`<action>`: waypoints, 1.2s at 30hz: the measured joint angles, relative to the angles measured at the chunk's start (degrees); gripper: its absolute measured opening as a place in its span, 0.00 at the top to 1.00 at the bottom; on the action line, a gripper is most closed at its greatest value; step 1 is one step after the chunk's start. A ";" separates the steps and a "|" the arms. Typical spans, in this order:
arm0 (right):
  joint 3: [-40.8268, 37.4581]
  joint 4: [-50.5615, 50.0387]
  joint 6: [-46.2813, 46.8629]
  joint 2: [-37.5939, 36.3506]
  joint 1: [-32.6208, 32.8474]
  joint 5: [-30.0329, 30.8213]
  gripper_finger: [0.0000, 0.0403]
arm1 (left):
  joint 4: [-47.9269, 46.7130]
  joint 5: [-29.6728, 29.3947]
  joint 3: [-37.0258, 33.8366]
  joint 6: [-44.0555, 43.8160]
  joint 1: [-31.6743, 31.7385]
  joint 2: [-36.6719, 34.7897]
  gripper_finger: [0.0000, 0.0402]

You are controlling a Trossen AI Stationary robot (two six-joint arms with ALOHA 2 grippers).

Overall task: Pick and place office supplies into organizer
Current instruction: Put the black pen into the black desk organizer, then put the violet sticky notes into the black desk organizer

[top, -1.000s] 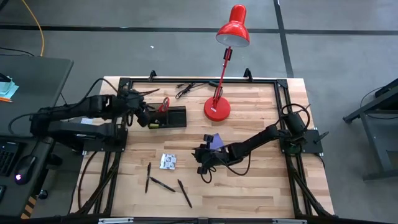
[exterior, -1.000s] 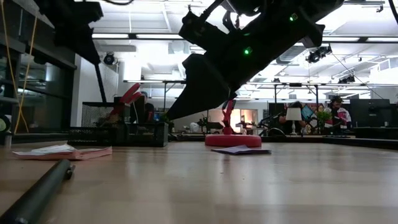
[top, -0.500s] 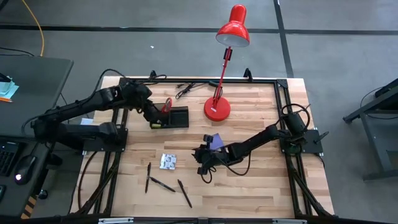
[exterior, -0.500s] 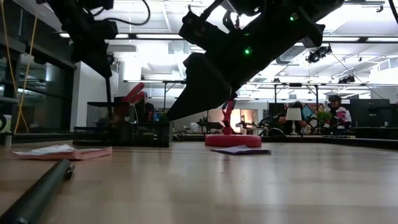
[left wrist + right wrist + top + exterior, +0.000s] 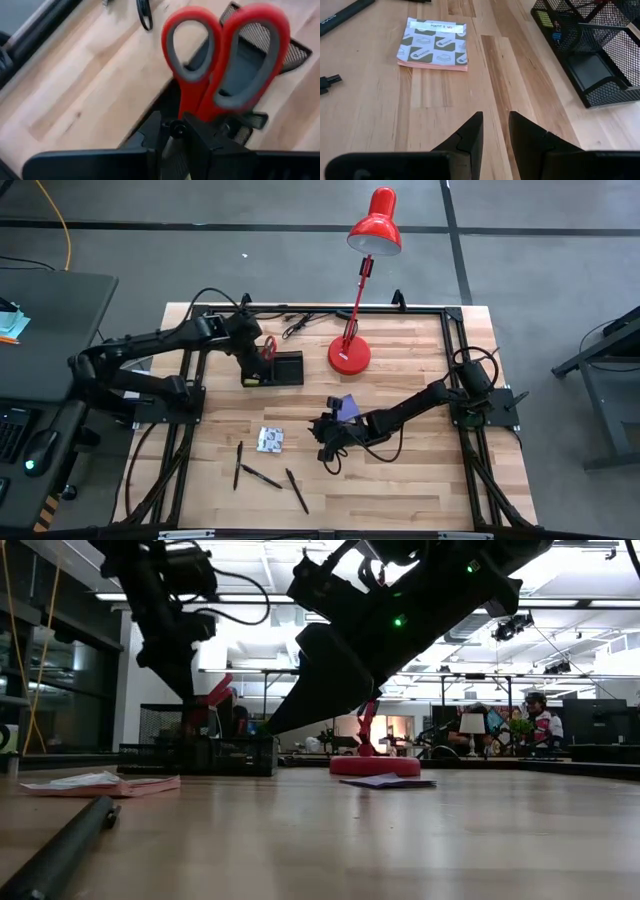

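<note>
My left gripper [image 5: 254, 358] hangs over the left end of the black mesh organizer [image 5: 282, 370], shut on a black pen. The scissors' handles [image 5: 267, 345] stick out past the fingertips above the organizer's taller section [image 5: 200, 740]. Whether the scissors touch the organizer, I cannot tell. My right gripper [image 5: 495, 120] waits mid-table, a little open and holding nothing. The purple pad [image 5: 347, 406] lies flat beside it. The patterned packet [image 5: 434, 44] and three black pens [image 5: 262, 476] also lie flat on the wood. My left gripper pinches the pen between its two fingers. It comes steeply from above, slanting in from the table's far left. The scissors' handles reach out ahead of the fingers; the blades are hidden behind the gripper.
A red desk lamp stands on its round base [image 5: 350, 356] right of the organizer. A black cable [image 5: 300, 325] lies along the far edge. A black frame [image 5: 455, 330] borders the tabletop. Bare wood spreads at the near right [image 5: 420, 480].
My left arm has swung round toward the table's far edge, and its gripper has turned and sunk toward the organizer. The scissors' red handles are still over its left end.
</note>
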 joint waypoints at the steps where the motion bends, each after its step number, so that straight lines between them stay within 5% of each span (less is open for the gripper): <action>1: 0.00 0.00 0.29 0.00 0.00 -0.23 0.79 | 0.34 -0.14 0.13 0.50 0.00 0.65 0.90; 7: 0.00 -0.07 0.66 0.00 0.03 -0.40 0.79 | 0.56 -2.71 -0.18 -0.51 0.00 2.03 0.82; 17: 0.00 -0.11 0.66 0.00 0.00 -0.54 0.79 | 0.85 -2.92 -0.09 1.58 -0.02 1.66 0.45; 25: -0.04 -0.37 0.83 0.00 0.00 -0.91 0.79 | 0.81 -3.38 3.10 1.17 -0.02 -6.47 0.32; 36: -0.04 -4.14 3.65 0.01 0.15 -1.50 0.79 | 3.02 22.73 4.61 -1.58 -0.04 -30.24 0.36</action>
